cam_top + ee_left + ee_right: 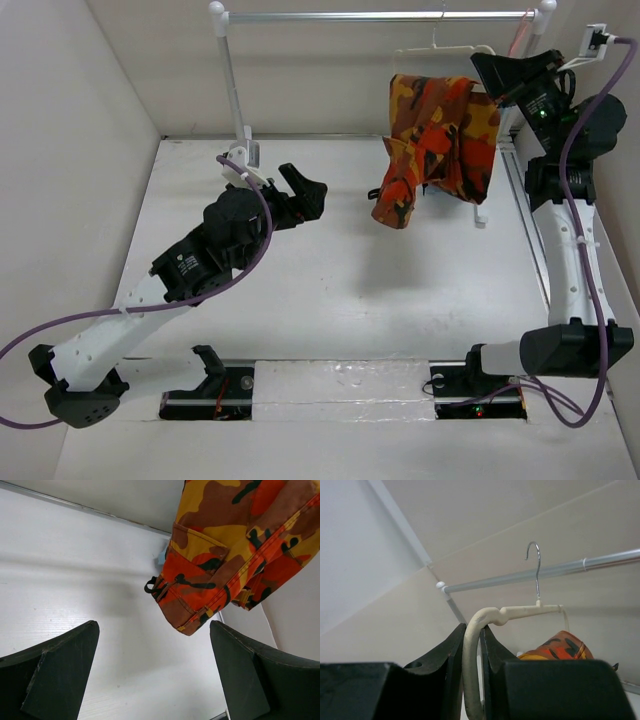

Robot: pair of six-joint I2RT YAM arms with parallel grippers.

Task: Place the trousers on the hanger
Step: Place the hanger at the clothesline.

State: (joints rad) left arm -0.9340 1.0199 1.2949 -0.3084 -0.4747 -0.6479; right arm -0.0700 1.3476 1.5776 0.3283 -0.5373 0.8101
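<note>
The trousers (440,140) drape over the hanger (520,612), whose end the right end effector (472,630) pinches; the left end effector (155,672) gapes empty; only hanging it up seems left.

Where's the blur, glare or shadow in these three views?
Top external: sharp, even light, soft shadow under the trousers on the table. Left wrist: trousers crisp, left gripper dark, little detail. Right wrist: right gripper near-black, hanger sharp against the pale wall.
</note>
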